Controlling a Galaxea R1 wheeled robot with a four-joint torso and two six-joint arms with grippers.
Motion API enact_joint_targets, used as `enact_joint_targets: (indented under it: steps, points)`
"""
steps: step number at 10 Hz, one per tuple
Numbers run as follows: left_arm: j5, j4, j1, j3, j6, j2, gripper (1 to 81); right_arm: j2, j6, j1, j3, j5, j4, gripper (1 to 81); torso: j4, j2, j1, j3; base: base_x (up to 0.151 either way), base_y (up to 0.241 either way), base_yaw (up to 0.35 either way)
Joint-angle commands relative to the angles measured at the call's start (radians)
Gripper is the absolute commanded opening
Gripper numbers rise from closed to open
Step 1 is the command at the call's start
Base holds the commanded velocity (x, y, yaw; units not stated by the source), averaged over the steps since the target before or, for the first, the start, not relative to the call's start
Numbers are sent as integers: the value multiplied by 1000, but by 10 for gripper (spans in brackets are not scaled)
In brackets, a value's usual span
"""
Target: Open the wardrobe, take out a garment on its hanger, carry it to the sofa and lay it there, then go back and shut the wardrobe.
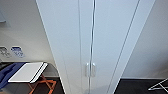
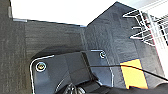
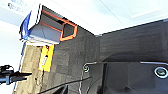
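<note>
The wardrobe stands right in front of me in the head view, tall and white, taking up the middle of the picture. Its two full-height doors are shut, with only a thin seam between them. A pair of small vertical white handles sits either side of that seam, low in the picture. The garment and its hanger are hidden behind the shut doors. Both wrist views look down past my own dark base plate onto dark carpet.
Left of the wardrobe stands a white-topped folding table on orange legs, with something blue beside it. A white wire rack stands on the floor to the right. An orange-yellow patch lies on the carpet.
</note>
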Motion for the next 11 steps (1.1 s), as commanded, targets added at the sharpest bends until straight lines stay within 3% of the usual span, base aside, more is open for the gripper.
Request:
enact_joint_targets:
  steps: [1,2,3,4,5,9,11]
  points:
    - [34,92,-234,198,8,-171,811,-148,0,263,234,-49,-42,811,0,0,0,0,0,0,0]
    - [35,119,-289,239,8,-203,811,-152,8,330,258,-115,-40,811,0,0,0,0,0,0,0]
    - [68,129,-362,276,8,-224,811,-154,10,387,283,-139,-37,811,0,0,0,0,0,0,0]
    - [146,129,-428,308,6,-228,811,-163,11,435,320,-172,-37,811,0,1,1,-1,0,0,0]
    - [157,120,-496,316,6,-225,811,-163,11,489,331,-203,-37,811,0,1,1,-1,0,0,0]
    - [269,57,-748,305,-15,-164,811,-60,22,661,265,-251,0,811,0,2,2,-2,0,0,0]
    - [302,2,-837,276,-20,-124,811,13,58,733,204,-286,6,811,0,3,3,-3,0,0,0]
